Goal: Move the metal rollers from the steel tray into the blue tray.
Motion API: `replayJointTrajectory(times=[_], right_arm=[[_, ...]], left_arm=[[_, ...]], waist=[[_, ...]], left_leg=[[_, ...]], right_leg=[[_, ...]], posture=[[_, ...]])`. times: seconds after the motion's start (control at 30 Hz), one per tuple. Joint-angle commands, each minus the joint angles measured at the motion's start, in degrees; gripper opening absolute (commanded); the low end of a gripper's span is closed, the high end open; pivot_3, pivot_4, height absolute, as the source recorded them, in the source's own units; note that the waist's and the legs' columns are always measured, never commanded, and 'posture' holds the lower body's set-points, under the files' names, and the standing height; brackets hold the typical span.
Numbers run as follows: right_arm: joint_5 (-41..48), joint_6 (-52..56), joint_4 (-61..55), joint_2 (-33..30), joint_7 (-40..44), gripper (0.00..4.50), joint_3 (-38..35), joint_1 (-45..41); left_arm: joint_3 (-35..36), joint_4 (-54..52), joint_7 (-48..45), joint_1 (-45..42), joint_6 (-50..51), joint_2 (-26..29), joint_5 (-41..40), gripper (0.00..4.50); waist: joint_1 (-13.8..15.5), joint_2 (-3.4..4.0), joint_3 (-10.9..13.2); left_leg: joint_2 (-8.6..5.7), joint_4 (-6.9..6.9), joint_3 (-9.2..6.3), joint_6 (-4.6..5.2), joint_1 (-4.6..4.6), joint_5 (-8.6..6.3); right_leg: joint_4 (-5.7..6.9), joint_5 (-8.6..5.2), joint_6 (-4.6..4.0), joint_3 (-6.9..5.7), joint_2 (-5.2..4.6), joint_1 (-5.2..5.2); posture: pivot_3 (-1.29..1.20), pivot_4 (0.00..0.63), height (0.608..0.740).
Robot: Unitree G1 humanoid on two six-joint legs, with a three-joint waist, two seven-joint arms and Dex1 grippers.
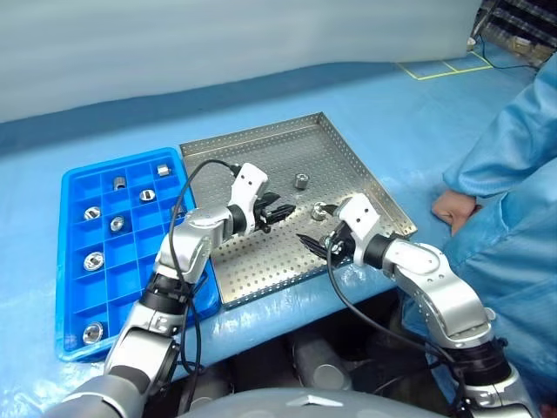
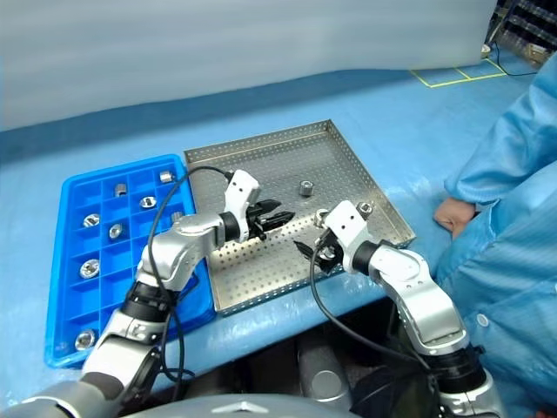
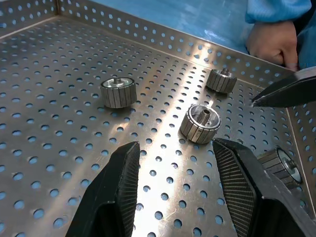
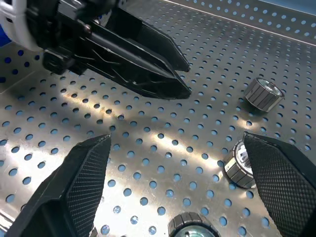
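Observation:
The steel tray lies in the middle of the blue table. Loose metal rollers rest on its right half, one farther back and one nearer. My left gripper hovers low over the tray, open and empty, with a roller just beyond its tips. To its right, my right gripper is wide open and holds nothing; a roller lies beside one of its fingers. The blue tray sits left of the steel tray and holds several rollers in separate compartments.
A person in a blue gown stands at the right, a hand resting on the table just past the steel tray's right rim. The table's front edge runs close under both trays.

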Motion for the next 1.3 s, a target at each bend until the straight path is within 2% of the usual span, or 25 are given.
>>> replayJointTrajectory(times=[0.03, 0.37, 0.5, 0.67, 0.73, 0.87, 1.13, 1.23, 1.3], right_arm=[[0.08, 0.57, -4.70, -0.74, -1.41, 4.50, -2.68, 1.51], [0.30, 2.15, -8.73, -0.57, -4.04, 4.50, -4.18, 5.44], [0.30, 2.21, -8.70, -0.65, -4.18, 4.50, -4.06, 5.29], [0.29, 2.14, -8.40, -0.61, -4.24, 4.50, -3.60, 4.96], [0.21, 2.07, -8.09, -0.56, -4.23, 4.50, -3.42, 4.80], [0.02, 1.96, -7.76, -0.49, -4.32, 4.50, -3.15, 4.59], [-0.30, 1.77, -7.43, -0.37, -4.53, 4.50, -3.03, 4.13], [-0.31, 1.56, -7.29, -0.19, -4.15, 4.50, -2.18, 3.53], [0.14, 1.35, -7.38, 0.06, -3.49, 4.50, -1.34, 2.99]], left_arm=[[-1.88, 5.78, -1.29, -3.66, -3.97, -1.75, 2.01, 2.54], [-2.96, 16.42, -1.74, -6.94, -8.86, -4.58, 6.04, 2.54], [-1.17, 22.05, 1.76, -8.30, -11.87, -6.50, 7.61, 2.54], [-0.10, 23.65, 3.10, -8.18, -13.80, -7.50, 8.13, 2.54], [0.44, 23.87, 3.47, -8.03, -14.46, -7.80, 8.06, 2.54], [0.94, 24.22, 3.96, -7.84, -15.35, -7.97, 8.18, 1.73], [1.33, 23.59, 4.12, -7.75, -14.57, -7.85, 8.83, 1.69], [3.45, 18.73, 5.05, -6.80, -13.89, -7.21, 7.52, 1.69], [5.20, 11.53, 4.46, -4.78, -11.13, -5.45, 5.60, 1.69]], waist=[[-0.72, 0.00, 0.00], [-6.28, 0.00, 0.00], [-7.56, -0.01, 0.00], [-8.85, -0.01, 0.00], [-8.98, -0.01, 0.00], [-9.06, -0.01, 0.01], [-9.04, -0.01, 0.01], [-9.08, -0.02, 0.01], [-9.12, -0.01, 0.02]], left_leg=[[0.00, 0.00, 0.01, 0.00, 0.01, 0.00], [0.01, 0.00, 0.02, 0.00, 0.04, 0.00], [0.01, 0.00, 0.01, 0.01, 0.08, 0.01], [0.01, 0.00, 0.01, 0.01, 0.08, 0.00], [0.01, -0.01, 0.02, 0.01, 0.08, 0.00], [0.01, 0.00, 0.03, 0.01, 0.09, 0.00], [0.01, -0.01, 0.03, 0.01, 0.08, 0.00], [0.01, -0.01, 0.03, 0.01, 0.09, 0.00], [0.02, -0.02, 0.05, 0.01, 0.09, 0.00]], right_leg=[[0.00, -0.05, 0.09, 0.00, 0.00, 0.00], [0.04, -0.04, 0.14, 0.07, 0.01, 0.05], [0.03, -0.04, 0.18, 0.07, 0.02, 0.06], [0.03, -0.03, 0.20, 0.09, 0.02, 0.08], [0.03, -0.03, 0.20, 0.09, 0.02, 0.08], [0.03, -0.02, 0.22, 0.11, 0.02, 0.08], [0.02, -0.02, 0.23, 0.11, 0.02, 0.08], [0.03, -0.02, 0.23, 0.11, 0.02, 0.08], [0.05, -0.02, 0.23, 0.14, 0.03, 0.04]], posture=[[-0.37, 0.150, 0.740], [-0.45, 0.150, 0.740], [-0.45, 0.150, 0.740], [-0.44, 0.150, 0.740], [-0.44, 0.150, 0.740], [-0.44, 0.150, 0.740], [-0.43, 0.150, 0.740], [-0.41, 0.150, 0.740], [-0.40, 0.150, 0.740]])
